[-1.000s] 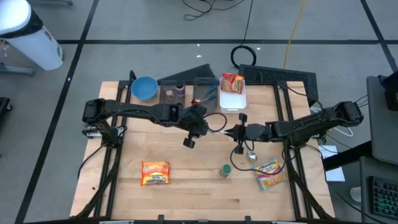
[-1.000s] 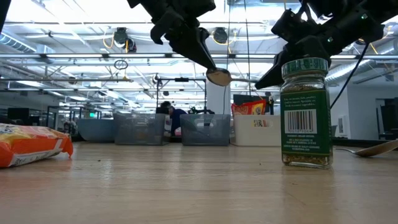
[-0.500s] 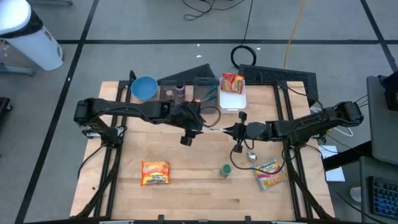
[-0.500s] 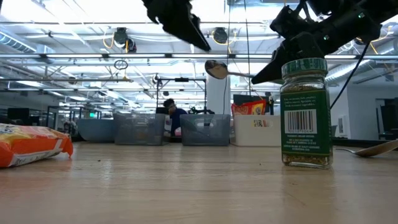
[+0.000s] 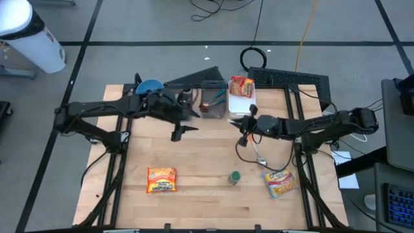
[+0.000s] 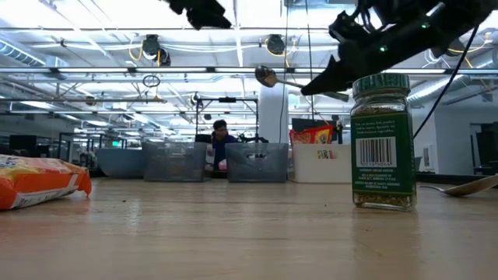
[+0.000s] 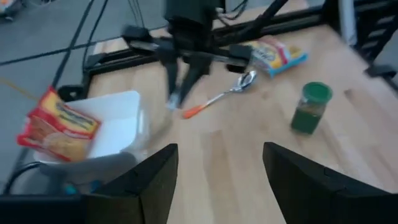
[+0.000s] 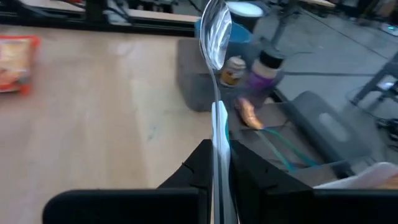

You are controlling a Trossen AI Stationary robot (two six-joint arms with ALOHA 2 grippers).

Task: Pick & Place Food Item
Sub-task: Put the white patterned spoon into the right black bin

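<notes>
- Spoon is held in the right hand, whose fingers are closed on its handle; it is above the desk, near the middle of the high view.
- One second ago the spoon was lower in that picture, and the left hand touched it; now the two are well apart.
- Left hand has moved back toward the upper left, near the blue bowl. Its fingers stand wide apart and hold nothing.
- A second spoon with an orange handle lies on the desk, beside the green spice jar.
- White bin with a snack bag is unchanged at the upper middle.
</notes>
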